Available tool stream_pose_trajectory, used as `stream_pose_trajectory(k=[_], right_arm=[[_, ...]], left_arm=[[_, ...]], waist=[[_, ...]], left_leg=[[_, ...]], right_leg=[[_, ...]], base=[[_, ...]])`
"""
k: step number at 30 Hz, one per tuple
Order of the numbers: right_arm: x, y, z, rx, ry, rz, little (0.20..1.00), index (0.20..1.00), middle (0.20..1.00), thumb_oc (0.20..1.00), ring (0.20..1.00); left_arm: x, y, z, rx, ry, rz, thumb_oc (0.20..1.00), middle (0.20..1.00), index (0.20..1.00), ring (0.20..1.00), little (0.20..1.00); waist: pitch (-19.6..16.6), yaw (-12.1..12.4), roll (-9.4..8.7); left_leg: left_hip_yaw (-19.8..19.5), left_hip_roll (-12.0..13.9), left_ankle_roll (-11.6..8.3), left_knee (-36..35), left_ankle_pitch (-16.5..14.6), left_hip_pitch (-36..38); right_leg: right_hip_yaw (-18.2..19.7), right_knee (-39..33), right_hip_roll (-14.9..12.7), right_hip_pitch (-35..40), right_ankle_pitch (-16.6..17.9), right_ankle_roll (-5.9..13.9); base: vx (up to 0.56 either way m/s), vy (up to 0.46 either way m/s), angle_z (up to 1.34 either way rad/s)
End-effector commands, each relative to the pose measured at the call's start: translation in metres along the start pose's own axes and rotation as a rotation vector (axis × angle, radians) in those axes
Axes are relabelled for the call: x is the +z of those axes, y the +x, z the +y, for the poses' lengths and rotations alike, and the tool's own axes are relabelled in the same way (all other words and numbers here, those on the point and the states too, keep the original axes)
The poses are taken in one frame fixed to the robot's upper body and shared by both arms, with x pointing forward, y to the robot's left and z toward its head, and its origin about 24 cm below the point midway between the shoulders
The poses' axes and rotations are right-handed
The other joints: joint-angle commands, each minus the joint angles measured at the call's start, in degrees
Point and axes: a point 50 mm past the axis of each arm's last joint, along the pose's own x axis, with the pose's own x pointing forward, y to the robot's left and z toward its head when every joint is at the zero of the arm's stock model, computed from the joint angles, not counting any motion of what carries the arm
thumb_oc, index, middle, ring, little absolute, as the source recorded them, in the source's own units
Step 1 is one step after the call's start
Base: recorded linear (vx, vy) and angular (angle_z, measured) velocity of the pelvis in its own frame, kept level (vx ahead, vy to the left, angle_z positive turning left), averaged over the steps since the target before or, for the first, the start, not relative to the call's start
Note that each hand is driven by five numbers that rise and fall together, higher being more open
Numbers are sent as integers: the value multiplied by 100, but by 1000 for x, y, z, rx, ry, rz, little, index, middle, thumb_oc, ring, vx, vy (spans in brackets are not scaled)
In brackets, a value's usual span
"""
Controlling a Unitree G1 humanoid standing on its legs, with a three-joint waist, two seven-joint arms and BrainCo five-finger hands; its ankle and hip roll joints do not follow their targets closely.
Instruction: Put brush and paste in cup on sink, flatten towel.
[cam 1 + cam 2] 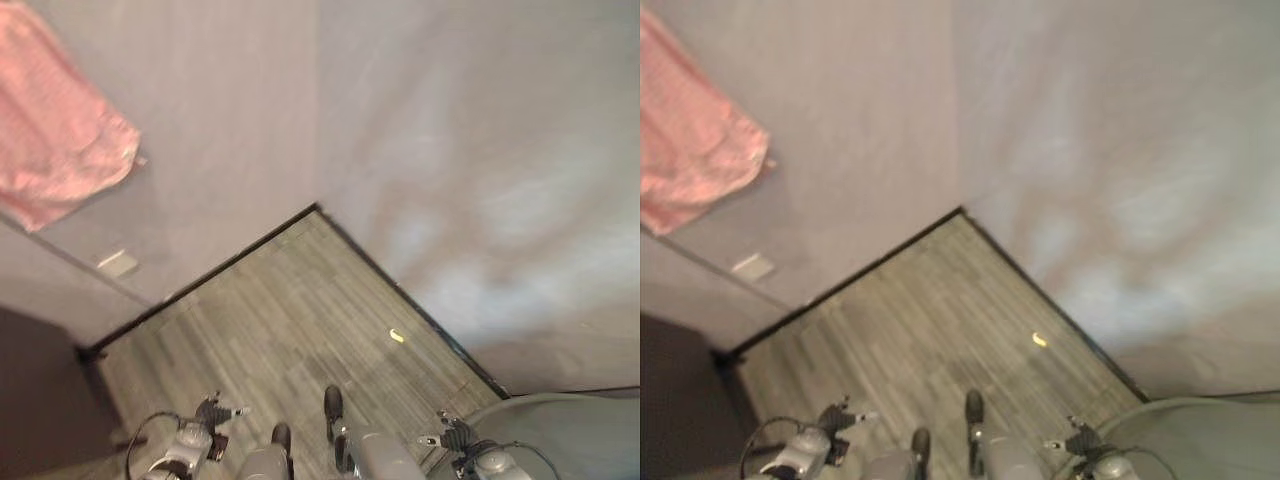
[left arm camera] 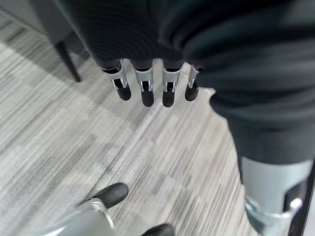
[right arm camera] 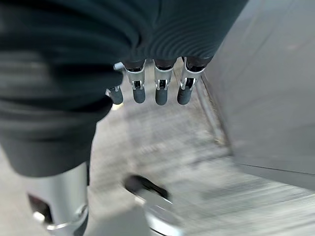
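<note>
Pink cloth towel [image 1: 60, 130] hangs crumpled on wall | our left hand [image 2: 147, 86], right hand [image 3: 157, 83] relaxed-open, empty, lowered while unused

My hands are pretty simple looking: left hand [image 2: 147, 83] and right hand [image 3: 157, 81] each have a dark ribbed cover over the back and wrist, kinda like a knit sleeve, then a row of silver fingers [image 2: 169, 81] with shiny metal segments, little black gaps and rounded dark tips.
</note>
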Motion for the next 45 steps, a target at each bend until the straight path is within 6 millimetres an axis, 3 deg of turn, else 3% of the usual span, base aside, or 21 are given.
stream_pose_trajectory(k=[1,3,5,7,11,12,13,14,17,19,22,25,26,30,33,37,38,39,40,43,45], right_arm=[[-12,-4,-1,-18,-29,19,1000,1000,1000,1000,1000],[-18,-5,0,-23,-26,45,1000,1000,1000,1000,1000],[-24,-5,-3,-39,-27,81,1000,1000,1000,1000,1000],[-24,-5,-4,-38,-34,87,1000,1000,1000,1000,1000],[-19,-4,-7,-40,-15,64,1000,1000,1000,1000,1000],[-17,-5,-10,-47,35,40,1000,1000,1000,1000,1000],[-17,-5,-10,-48,35,40,1000,1000,1000,1000,1000],[-14,-5,-11,-49,42,30,1000,1000,1000,1000,1000],[-14,-5,-9,-39,29,34,1000,1000,1000,1000,1000],[-12,-4,-1,-14,41,28,1000,1000,1000,1000,1000],[-10,-3,2,-1,24,25,1000,1000,1000,1000,1000],[-13,-3,8,17,11,39,1000,1000,1000,1000,1000],[-18,-3,12,28,0,62,1000,1000,1000,1000,1000],[-29,-6,17,47,-25,106,1000,1000,1000,1000,1000],[-39,-7,12,29,-62,157,1000,1000,1000,1000,1000],[-29,-5,0,-5,-96,121,1000,1000,1000,1000,1000],[-21,-3,-8,-30,-85,87,1000,1000,1000,1000,1000],[-21,-3,-8,-30,-85,87,1000,1000,1000,1000,1000],[-18,-3,-11,-39,-87,77,1000,1000,1000,1000,1000],[-20,-3,-11,-50,-102,85,1000,1000,1000,1000,1000],[-24,-4,-10,-52,-110,104,1000,1000,1000,1000,1000]], left_arm=[[-13,-3,13,57,-43,14,1000,1000,1000,1000,1000],[-10,-3,13,55,-34,4,1000,1000,1000,1000,1000],[-7,-2,13,53,-35,-4,1000,1000,1000,1000,1000],[-9,-3,13,48,-39,1,1000,1000,1000,1000,1000],[-6,-4,18,59,-55,-26,1000,1000,1000,1000,1000],[-9,-7,30,89,-147,-46,1000,1000,1000,1000,1000],[-9,-7,30,89,-147,-46,1000,1000,1000,1000,1000],[-10,-8,36,106,-154,-52,1000,1000,1000,1000,1000],[-8,-9,40,113,-146,-64,1000,1000,1000,1000,1000],[-8,-7,39,100,-116,-51,1000,1000,1000,1000,1000],[-8,-6,39,101,-100,-40,1000,1000,1000,1000,1000],[-5,-4,36,91,-93,-30,1000,1000,1000,1000,1000],[-1,-2,31,79,-85,-32,1000,1000,1000,1000,1000],[-1,-2,19,41,-51,-29,1000,1000,1000,1000,1000],[-7,-3,10,10,-44,-8,1000,1000,1000,1000,1000],[-10,-3,10,9,-39,3,1000,1000,1000,1000,1000],[-7,-2,11,17,-44,-3,1000,1000,1000,1000,1000],[-7,-2,11,17,-44,-3,1000,1000,1000,1000,1000],[-6,-2,12,23,-49,0,1000,1000,1000,1000,1000],[-3,-1,10,24,-40,-3,1000,1000,1000,1000,1000],[-4,-1,9,25,-32,2,1000,1000,1000,1000,1000]], waist=[[-210,-23,28],[-257,-41,84],[-279,48,133],[-303,34,130],[-418,72,97],[-472,132,48],[-489,146,62],[-405,133,66],[-317,75,194],[-209,-151,290],[-182,-226,341],[-67,-408,274],[-60,-549,214],[-119,-660,172],[-381,-610,219],[-418,-521,148],[-390,-479,31],[-390,-482,38],[-380,-452,-37],[-468,-404,-90],[-520,-340,-37]], left_leg=[[-82,-50,192,-422,769,-38],[60,112,122,-661,1038,-185],[240,461,-55,-831,1497,-535],[175,366,44,-655,1300,-417],[212,187,205,-254,1026,-538],[273,-37,396,-101,675,-414],[282,-19,394,-111,690,-432],[246,-215,517,-186,559,-201],[114,-282,592,-315,516,6],[-254,-408,599,-600,515,365],[-300,-404,568,-820,488,605],[-517,-577,537,-785,310,932],[-739,-702,479,-769,145,1148],[-1079,-735,413,-672,9,1435],[-1242,-673,231,-307,155,1478],[-1278,-571,-48,560,569,1214],[-1092,-460,-149,1242,784,915],[-1096,-452,-151,1273,768,897],[-800,-272,-102,1327,723,730],[-303,200,15,449,498,397],[-406,348,-44,-247,641,302]], right_leg=[[407,439,-41,583,-924,679],[341,361,-107,686,-980,706],[322,330,-245,1042,-1142,744],[327,459,-394,1266,-1397,815],[471,776,-643,1331,-1421,891],[508,1348,-941,1223,-1035,974],[520,1333,-923,1199,-1011,968],[593,1996,-1037,953,-391,964],[776,2604,-801,624,-107,936],[1131,2775,-73,92,-501,858],[879,2442,35,-402,-781,780],[1018,1696,219,-822,-475,896],[1207,1003,187,-954,-228,999],[1479,929,281,-738,-160,1000],[1330,721,356,-374,-198,821],[1217,563,350,-29,-289,671],[1154,517,261,143,-329,578],[1148,520,267,137,-330,577],[1082,461,179,309,-430,531],[951,264,-22,551,-569,632],[941,215,-59,636,-657,695]], base=[[171,79,18],[237,134,-18],[408,231,50],[324,238,87],[329,280,-8],[377,314,-16],[421,415,-27],[131,176,-16],[231,203,-6],[255,131,29],[278,82,34],[350,-21,23],[380,-50,73],[305,-101,100],[363,-179,77],[199,-129,27],[172,-143,34],[229,-165,31],[182,-74,35],[231,0,39],[213,79,64]])
